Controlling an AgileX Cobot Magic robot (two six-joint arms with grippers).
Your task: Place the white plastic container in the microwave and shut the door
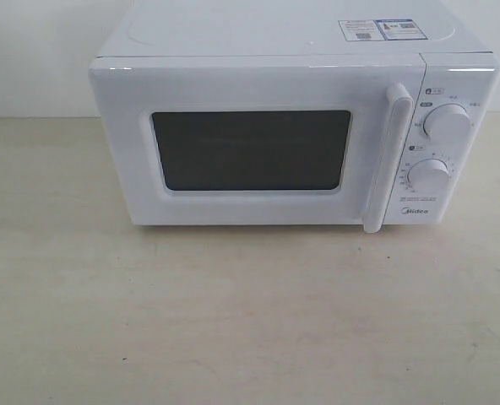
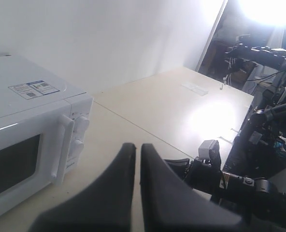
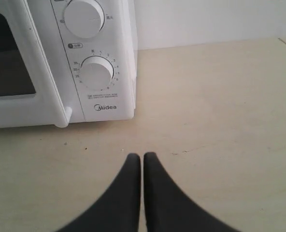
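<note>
The white Midea microwave (image 1: 275,126) stands at the back of the pale table, its door (image 1: 250,152) shut flush, with the dark window and the vertical bar handle (image 1: 388,160) facing me. The white plastic container is out of view in every frame. Neither gripper shows in the exterior view. In the left wrist view my left gripper (image 2: 135,147) is shut and empty, off to the side of the microwave (image 2: 32,125). In the right wrist view my right gripper (image 3: 142,157) is shut and empty, low over the table in front of the knob panel (image 3: 97,72).
Two round knobs (image 1: 447,122) sit on the microwave's right panel, and stickers (image 1: 377,29) lie on its top. A white wall stands behind. The other arm's dark base and cables (image 2: 259,159) are at the table's far edge, under a bright lamp.
</note>
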